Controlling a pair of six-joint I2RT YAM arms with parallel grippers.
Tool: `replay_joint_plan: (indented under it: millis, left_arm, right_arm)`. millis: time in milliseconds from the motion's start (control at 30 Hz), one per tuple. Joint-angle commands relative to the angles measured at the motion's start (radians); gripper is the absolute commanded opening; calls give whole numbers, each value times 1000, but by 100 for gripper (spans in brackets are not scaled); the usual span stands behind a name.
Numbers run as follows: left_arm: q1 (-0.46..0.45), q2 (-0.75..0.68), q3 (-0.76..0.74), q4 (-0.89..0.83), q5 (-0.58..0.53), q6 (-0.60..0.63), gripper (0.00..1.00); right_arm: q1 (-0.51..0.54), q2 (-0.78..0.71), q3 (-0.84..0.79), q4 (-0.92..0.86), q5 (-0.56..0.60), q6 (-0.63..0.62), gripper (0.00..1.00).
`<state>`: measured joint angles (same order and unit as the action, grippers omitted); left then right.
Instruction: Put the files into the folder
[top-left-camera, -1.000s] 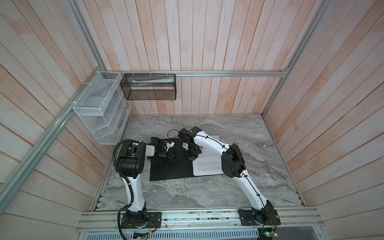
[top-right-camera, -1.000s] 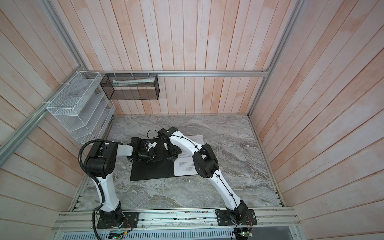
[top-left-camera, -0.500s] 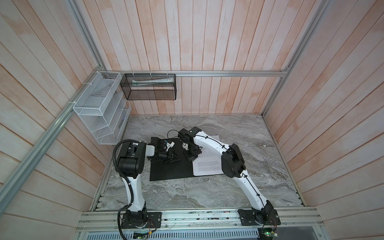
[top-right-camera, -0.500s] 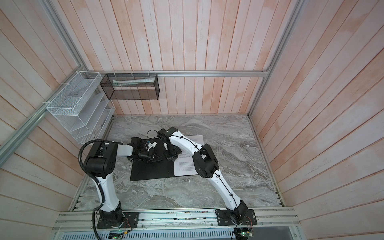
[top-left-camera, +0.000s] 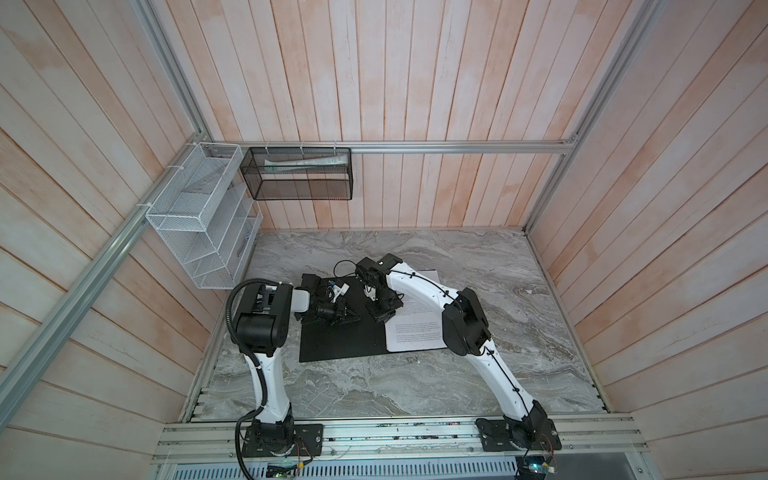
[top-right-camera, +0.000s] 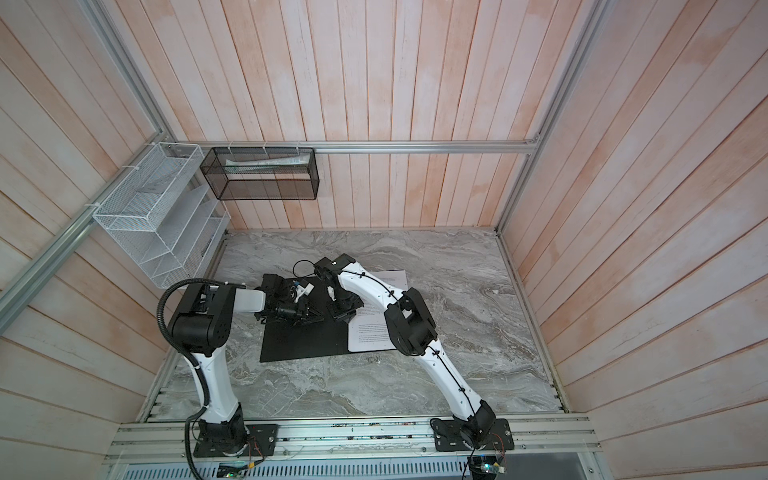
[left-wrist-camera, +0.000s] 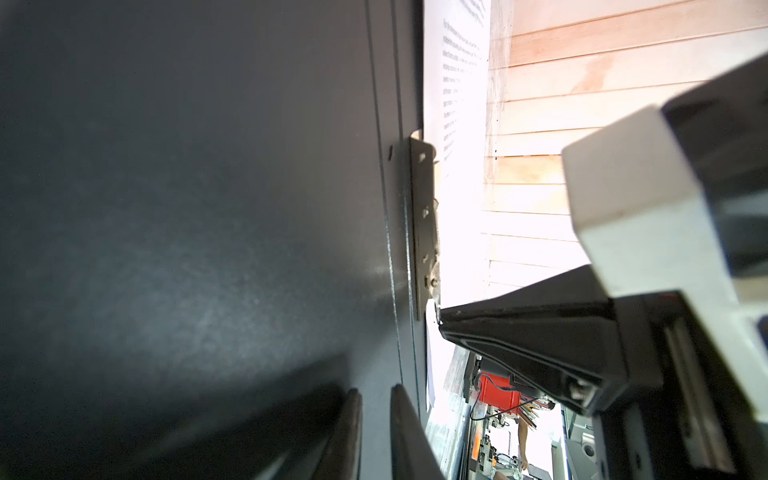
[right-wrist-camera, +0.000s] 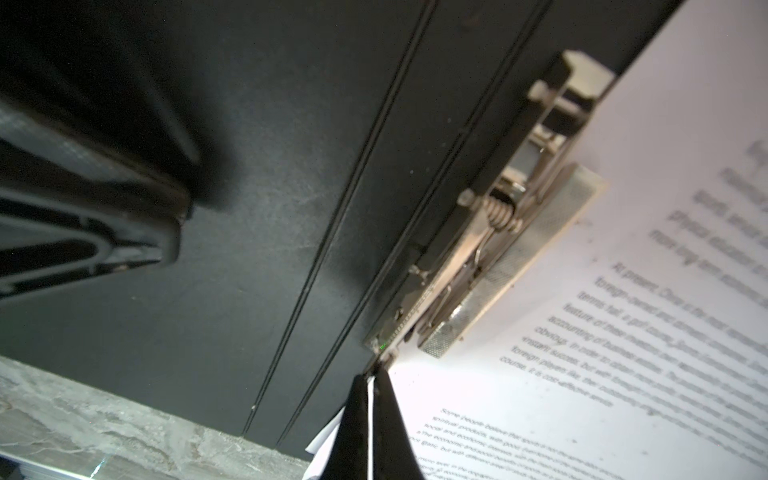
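Note:
The folder lies open on the marble table, black inside up. The files, white printed sheets, lie on its right half, their edge under the metal clip beside the spine. My left gripper is slightly open with nothing in it, low over the bare black left flap. My right gripper is shut, its tips at one end of the clip, over the edge of the files. Whether they touch the clip I cannot tell.
A white wire mesh organizer hangs on the left wall and a black mesh basket on the back wall. Bare marble table lies in front of and to the right of the folder.

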<state>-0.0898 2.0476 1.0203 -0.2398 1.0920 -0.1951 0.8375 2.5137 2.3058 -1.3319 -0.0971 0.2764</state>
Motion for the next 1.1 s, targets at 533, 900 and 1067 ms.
replay_joint_plan:
  millis: [533, 900, 1067]
  left_arm:
    - [3, 80, 3, -30, -90, 14, 17]
    - [2, 77, 3, -29, -91, 13, 17]
    - [1, 79, 3, -30, -93, 14, 17]
  right_arm:
    - [-21, 83, 6, -59, 158, 16, 0]
    - [-23, 71, 42, -59, 161, 21, 0]
    - [-26, 80, 4, -60, 180, 20, 0]
